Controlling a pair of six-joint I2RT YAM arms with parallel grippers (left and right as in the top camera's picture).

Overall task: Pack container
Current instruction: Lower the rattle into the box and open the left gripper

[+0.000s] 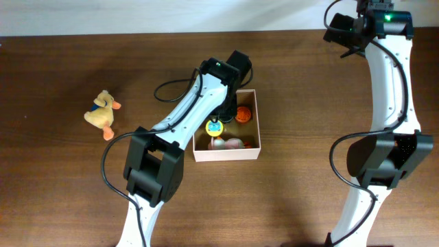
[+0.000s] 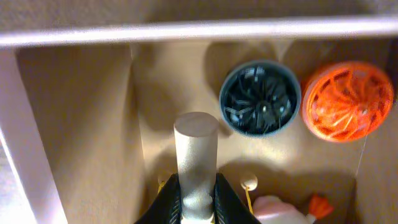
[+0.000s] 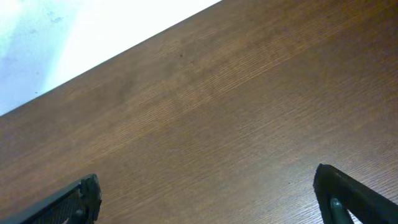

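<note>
The container is a shallow square box, white outside and tan inside, at the table's middle; its white rim crosses the top of the left wrist view. My left gripper reaches down into it and is shut on a grey cylindrical toy handle with yellow cords and small beads at its sides. Inside the box lie a dark blue ribbed disc, an orange ribbed disc and a pink-and-white toy. My right gripper hangs open over bare wood at the back right.
A yellow plush duck lies on the table well left of the box. A yellow-and-blue toy shows in the box under the left wrist. The right arm's base stands at the right. A white strip runs along the table's far edge.
</note>
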